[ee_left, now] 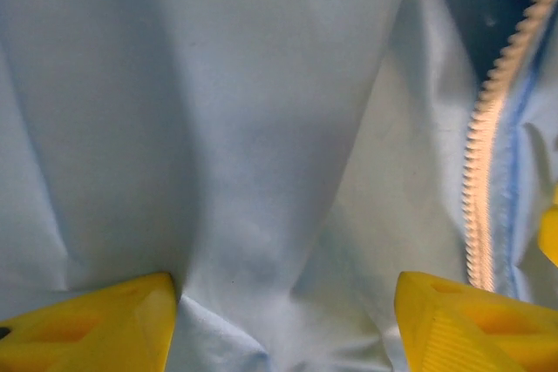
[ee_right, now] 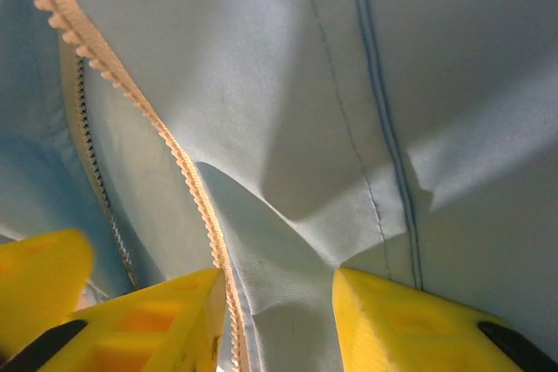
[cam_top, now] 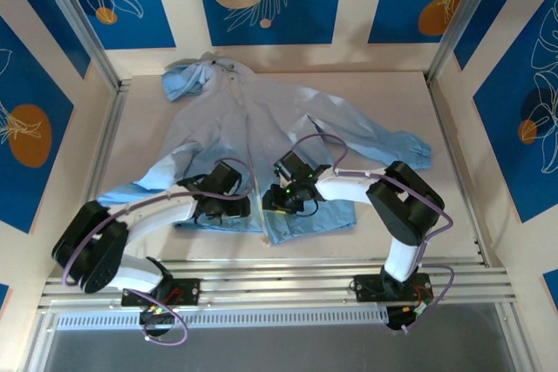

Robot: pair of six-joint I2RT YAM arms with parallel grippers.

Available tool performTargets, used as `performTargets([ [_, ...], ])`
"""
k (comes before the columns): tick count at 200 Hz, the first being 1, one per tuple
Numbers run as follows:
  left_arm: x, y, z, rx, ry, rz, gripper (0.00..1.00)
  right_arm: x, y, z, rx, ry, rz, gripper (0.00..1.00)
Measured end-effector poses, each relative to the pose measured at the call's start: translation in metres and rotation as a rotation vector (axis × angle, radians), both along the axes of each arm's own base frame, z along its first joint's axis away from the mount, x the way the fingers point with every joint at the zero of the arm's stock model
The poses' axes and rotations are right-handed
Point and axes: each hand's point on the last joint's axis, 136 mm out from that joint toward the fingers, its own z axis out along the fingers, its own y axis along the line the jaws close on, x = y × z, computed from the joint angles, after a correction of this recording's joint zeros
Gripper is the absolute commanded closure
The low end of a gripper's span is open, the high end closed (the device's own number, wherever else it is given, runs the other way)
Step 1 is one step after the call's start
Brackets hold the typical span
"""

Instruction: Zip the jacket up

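Observation:
The light-blue jacket (cam_top: 261, 128) lies spread flat on the table, hood (cam_top: 196, 76) at the far left and hem toward the arms. Its pale zipper strip (cam_top: 254, 176) runs down the front. My left gripper (cam_top: 225, 206) presses on the left front panel near the hem; in the left wrist view it (ee_left: 286, 328) is open, yellow fingers (ee_left: 87, 328) wide apart on wrinkled cloth, zipper teeth (ee_left: 485, 154) to the right. My right gripper (cam_top: 284, 201) sits just right of the zipper. It (ee_right: 277, 320) stands partly closed over a raised fold, zipper teeth (ee_right: 187, 172) beside its left finger (ee_right: 157, 320).
The table (cam_top: 392, 102) is walled by white and blue patterned panels. The right sleeve (cam_top: 392, 141) stretches toward the right wall; the left sleeve (cam_top: 131, 189) lies under my left arm. Metal rails (cam_top: 279, 272) cross the near edge. The left gripper's yellow fingertip (ee_right: 35, 285) shows at the right wrist view's left.

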Motion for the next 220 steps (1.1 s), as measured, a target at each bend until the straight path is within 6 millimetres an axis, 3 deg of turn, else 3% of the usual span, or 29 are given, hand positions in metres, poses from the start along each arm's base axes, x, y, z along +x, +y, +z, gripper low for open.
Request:
performTargets([
  [25, 0.002, -0.003, -0.009, 0.026, 0.004, -0.001, 0.82, 0.000, 0.000, 0.000, -0.001, 0.000, 0.000, 0.60],
  [42, 0.003, -0.006, -0.005, 0.012, -0.012, 0.001, 1.00, -0.001, -0.001, -0.001, 0.001, -0.002, 0.000, 0.61],
  [58, 0.004, -0.008, 0.009, -0.015, -0.055, -0.019, 1.00, -0.002, -0.002, -0.001, 0.007, -0.009, 0.000, 0.60],
  [102, 0.008, -0.022, 0.073, -0.258, -0.254, -0.080, 1.00, -0.003, -0.005, -0.001, 0.019, -0.024, -0.002, 0.61],
  [139, 0.003, -0.041, 0.076, -0.439, -0.228, -0.172, 1.00, -0.013, -0.017, 0.008, 0.034, -0.052, -0.009, 0.55],
  [152, 0.001, -0.049, 0.074, -0.498, -0.205, -0.203, 1.00, -0.016, -0.022, 0.023, 0.056, -0.086, -0.014, 0.52],
  [190, 0.002, -0.057, 0.075, -0.643, -0.178, -0.240, 1.00, -0.001, -0.019, 0.096, 0.233, -0.243, -0.031, 0.44],
  [220, 0.005, -0.059, 0.087, -0.722, -0.198, -0.268, 1.00, 0.012, -0.017, 0.109, 0.316, -0.238, -0.048, 0.39],
])
